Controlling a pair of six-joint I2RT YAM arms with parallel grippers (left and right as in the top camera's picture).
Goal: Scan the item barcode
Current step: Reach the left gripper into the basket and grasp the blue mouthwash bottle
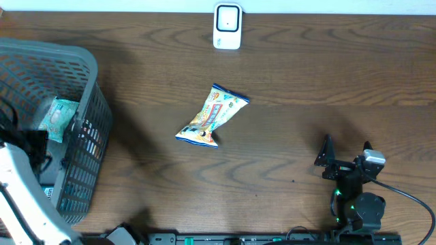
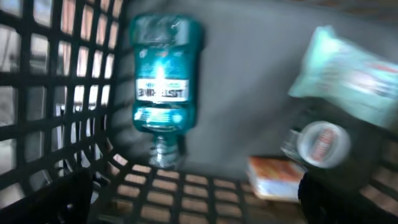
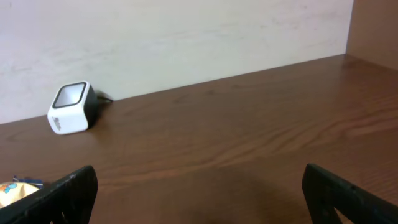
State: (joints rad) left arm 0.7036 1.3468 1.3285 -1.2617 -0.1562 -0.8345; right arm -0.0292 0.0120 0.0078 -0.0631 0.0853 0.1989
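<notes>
A colourful snack bag (image 1: 212, 117) lies flat on the wooden table, a little left of centre; its edge shows at the lower left of the right wrist view (image 3: 12, 190). The white barcode scanner (image 1: 227, 26) stands at the table's far edge, also seen as a small white box with a dark window (image 3: 70, 107). My left gripper (image 2: 199, 208) hangs open inside the grey basket (image 1: 88, 102), above a teal mouthwash bottle (image 2: 160, 81), holding nothing. My right gripper (image 1: 346, 155) stands open and empty over bare table at the front right (image 3: 202, 199).
The basket at the left also holds a pale green packet (image 2: 351, 74), a round tin (image 2: 322, 144) and an orange box (image 2: 273, 177). The left arm (image 1: 17, 184) reaches over the basket's front. A cable runs from the right arm's base (image 1: 409, 197).
</notes>
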